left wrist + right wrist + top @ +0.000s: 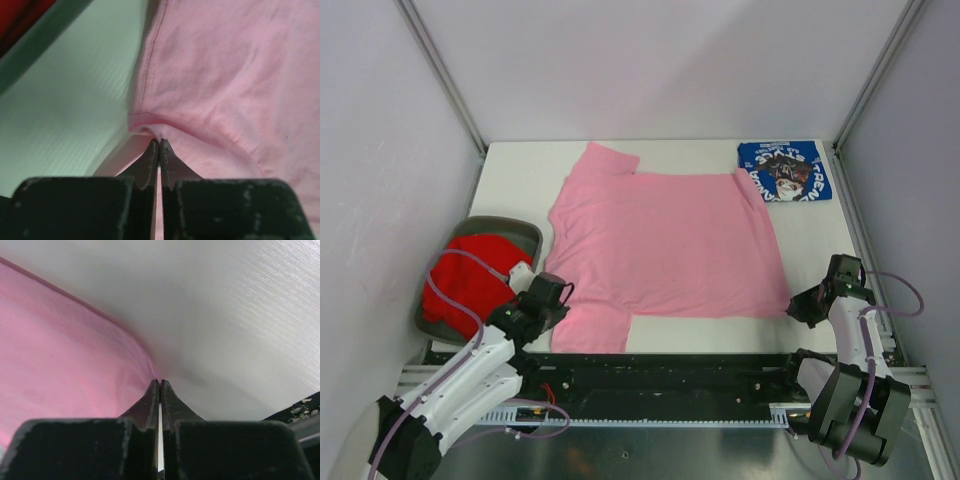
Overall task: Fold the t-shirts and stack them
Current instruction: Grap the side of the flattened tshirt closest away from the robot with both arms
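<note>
Limp, lightweight pink t-shirt [665,245], best taken at its edges: left tool [159,142] pinches the shoulder edge nearest the grey bin [523,227], right tool [159,382] the hem corner farthest from it.

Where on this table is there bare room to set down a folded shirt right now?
Bare table shows at the far-left corner beyond the grey bin, beside the pink t-shirt; along the right edge, nearer than the folded blue t-shirt; and in a near strip right of the pink sleeve. The near-left is crowded by bin and left fingers.
</note>
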Controlling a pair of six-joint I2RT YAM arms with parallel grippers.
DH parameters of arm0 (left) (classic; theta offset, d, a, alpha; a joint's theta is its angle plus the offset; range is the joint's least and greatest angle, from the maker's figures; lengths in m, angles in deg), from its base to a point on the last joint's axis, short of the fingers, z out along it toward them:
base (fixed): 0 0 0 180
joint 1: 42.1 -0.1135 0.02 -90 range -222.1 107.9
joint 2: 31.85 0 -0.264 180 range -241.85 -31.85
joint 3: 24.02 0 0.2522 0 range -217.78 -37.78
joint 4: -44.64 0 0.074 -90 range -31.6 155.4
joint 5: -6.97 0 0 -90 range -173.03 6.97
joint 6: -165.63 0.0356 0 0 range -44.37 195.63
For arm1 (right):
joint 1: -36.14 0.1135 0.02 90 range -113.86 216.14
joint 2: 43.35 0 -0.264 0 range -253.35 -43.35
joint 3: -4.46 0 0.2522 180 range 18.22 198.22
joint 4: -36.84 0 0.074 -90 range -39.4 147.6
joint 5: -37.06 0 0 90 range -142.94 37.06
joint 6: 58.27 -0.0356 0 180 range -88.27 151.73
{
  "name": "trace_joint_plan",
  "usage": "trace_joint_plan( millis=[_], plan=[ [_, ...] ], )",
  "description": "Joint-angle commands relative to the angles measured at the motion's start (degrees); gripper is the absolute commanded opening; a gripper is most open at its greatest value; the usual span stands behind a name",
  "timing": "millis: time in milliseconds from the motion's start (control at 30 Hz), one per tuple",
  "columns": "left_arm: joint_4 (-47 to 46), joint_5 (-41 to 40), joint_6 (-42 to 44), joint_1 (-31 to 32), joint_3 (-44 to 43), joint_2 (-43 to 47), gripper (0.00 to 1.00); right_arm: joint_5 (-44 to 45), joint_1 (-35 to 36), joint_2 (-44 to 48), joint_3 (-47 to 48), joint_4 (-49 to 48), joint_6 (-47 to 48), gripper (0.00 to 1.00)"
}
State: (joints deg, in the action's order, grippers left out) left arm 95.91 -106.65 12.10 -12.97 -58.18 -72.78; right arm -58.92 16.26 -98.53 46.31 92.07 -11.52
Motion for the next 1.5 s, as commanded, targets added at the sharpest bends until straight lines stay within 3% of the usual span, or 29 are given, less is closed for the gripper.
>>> trace_joint_plan(
  millis=[0, 233, 467, 667, 1033, 1233, 1467],
  plan=[
    [-1.7, 0.7, 1.9, 0.2, -1.3, 2.3, 0.01, -0.4, -0.2, 0.3, 0.7, -1.1, 1.1, 0.0],
    [1.8, 2.9, -2.0, 0.1, -3.3, 7.5, 0.0, 1.0, -0.2, 1.5, 0.8, -1.1, 1.9, 0.0],
    [4.7, -1.3, -1.7, -0.5, -10.1, 7.3, 0.0, -0.1, 0.0, 3.4, 3.2, -1.6, 3.5, 0.0],
    [4.1, -3.8, 0.2, -2.2, -17.2, -2.4, 0.0, 0.1, 4.4, -0.1, 7.3, -7.2, 5.0, 0.0],
    [-6.5, -2.6, 9.3, -10.4, -27.6, -23.3, 0.0, 4.2, 14.0, -22.2, 18.8, -19.0, 6.8, 0.0],
    [-11.4, 0.5, 14.1, -13.8, -33.8, -33.8, 0.0, 4.1, 14.8, -33.3, 24.8, -21.6, 6.9, 0.0],
    [-13.9, 3.4, 17.0, -15.8, -37.5, -39.9, 0.0, 4.5, 12.8, -35.2, 26.9, -23.4, 7.0, 0.0]
  ],
)
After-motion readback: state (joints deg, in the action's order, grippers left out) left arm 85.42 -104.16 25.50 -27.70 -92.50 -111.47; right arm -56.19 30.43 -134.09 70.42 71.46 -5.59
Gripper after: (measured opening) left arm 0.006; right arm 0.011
